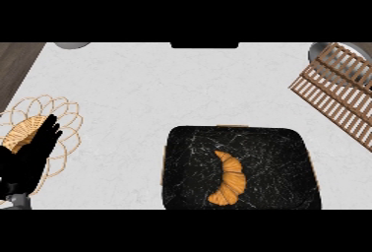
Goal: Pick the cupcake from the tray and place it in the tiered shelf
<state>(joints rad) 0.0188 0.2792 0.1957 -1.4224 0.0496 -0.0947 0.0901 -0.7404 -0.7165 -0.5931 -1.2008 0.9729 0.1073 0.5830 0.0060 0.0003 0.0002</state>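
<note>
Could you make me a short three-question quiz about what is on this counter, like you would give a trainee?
1. True or false: the pastry on the black tray is a frosted cupcake.
2. Which robot hand shows in the head view, and where?
3. Multiple choice: the slatted wooden shelf sits at the
A. upper right
B. lower left
C. centre

Key
1. False: it is a croissant, curved and golden, lying in the tray's lower middle.
2. Only the left hand, at the left edge, fingers straight, in front of the wire basket that holds a bread-like item.
3. A
</note>
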